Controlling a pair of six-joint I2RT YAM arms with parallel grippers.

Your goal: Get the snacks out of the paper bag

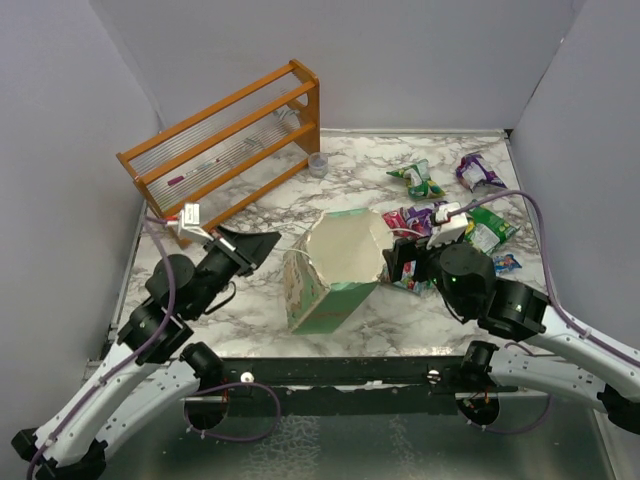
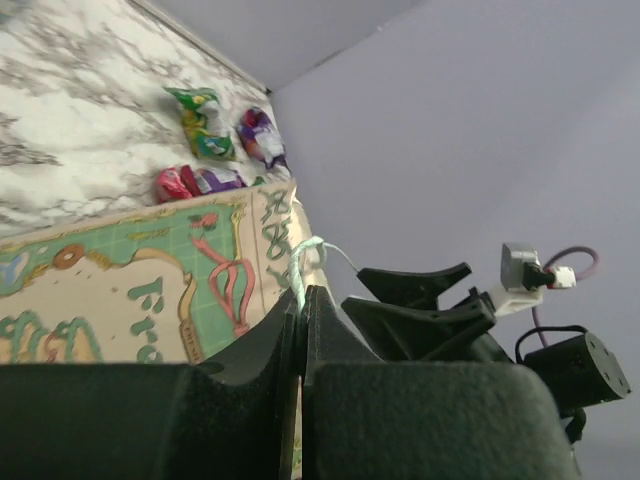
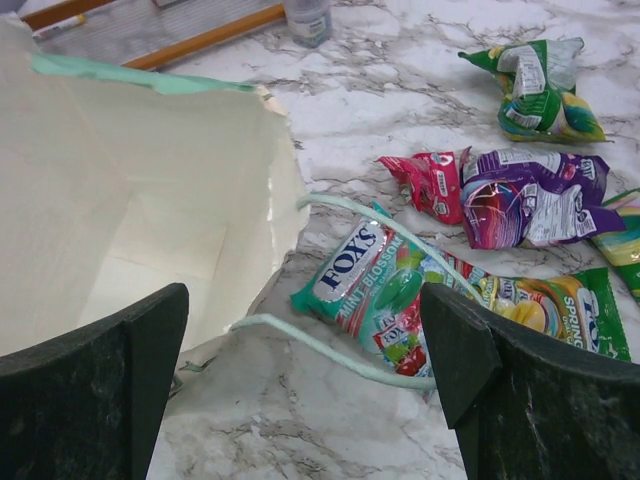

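Note:
The green paper bag (image 1: 335,270) stands tilted in the middle of the marble table, its cream inside (image 3: 120,230) showing through the open mouth. My left gripper (image 1: 262,244) is shut on the bag's pale green cord handle (image 2: 300,262), beside the printed front (image 2: 130,290). My right gripper (image 1: 402,262) hangs open just right of the bag's mouth. It is above the other cord handle (image 3: 330,345) and a green Fox's packet (image 3: 390,290). More snacks lie on the table to the right: a red one (image 3: 432,182), a purple one (image 3: 530,205) and a green one (image 1: 418,180).
An orange wooden rack (image 1: 225,140) stands at the back left, with a small clear cup (image 1: 318,164) beside it. Another purple packet (image 1: 478,172) lies near the back right corner. Grey walls close the table on three sides.

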